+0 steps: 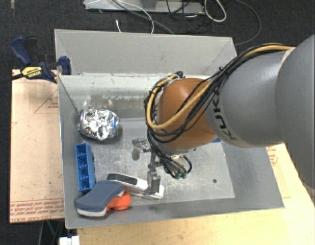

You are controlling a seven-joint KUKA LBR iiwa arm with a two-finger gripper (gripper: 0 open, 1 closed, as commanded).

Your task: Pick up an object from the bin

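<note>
Grey bin (pixel 224 177) floor lies mostly bare. We see the fingers (pixel 155 181) spread and empty, one tip at the right end of a white, black-topped tool (pixel 124 180) by the front wall, just beside a blue sponge (pixel 98 198). Closing here, we judge, could merely shove that end aside. Its long axis runs left-right.
</note>
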